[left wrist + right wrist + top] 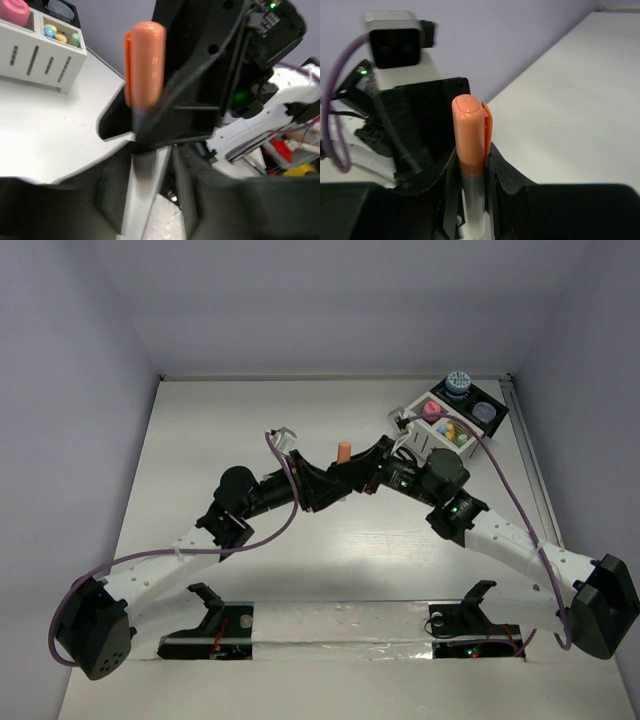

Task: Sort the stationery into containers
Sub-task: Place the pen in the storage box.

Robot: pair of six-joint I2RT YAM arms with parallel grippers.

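Note:
An orange-capped marker [343,452] [145,65] [469,135] stands upright above the middle of the table, where both grippers meet. My right gripper [360,472] [472,160] is shut on it just under the cap. My left gripper [325,483] [160,150] has the pale barrel between its fingers, with a dark gap showing beside the barrel, so its jaws are slightly open. The white slatted box [425,440] [35,57] joined to a black tray [497,420] sits at the far right. It holds a pink-capped bottle [432,408] [15,11], coloured sticks [452,430] [60,36] and a blue-patterned pot [458,386].
Purple cables [285,465] loop off both arms. The right arm's white link [260,117] crowds the left wrist view. The table's far edge [330,377] meets the back wall, and a rail [530,470] runs along the right side.

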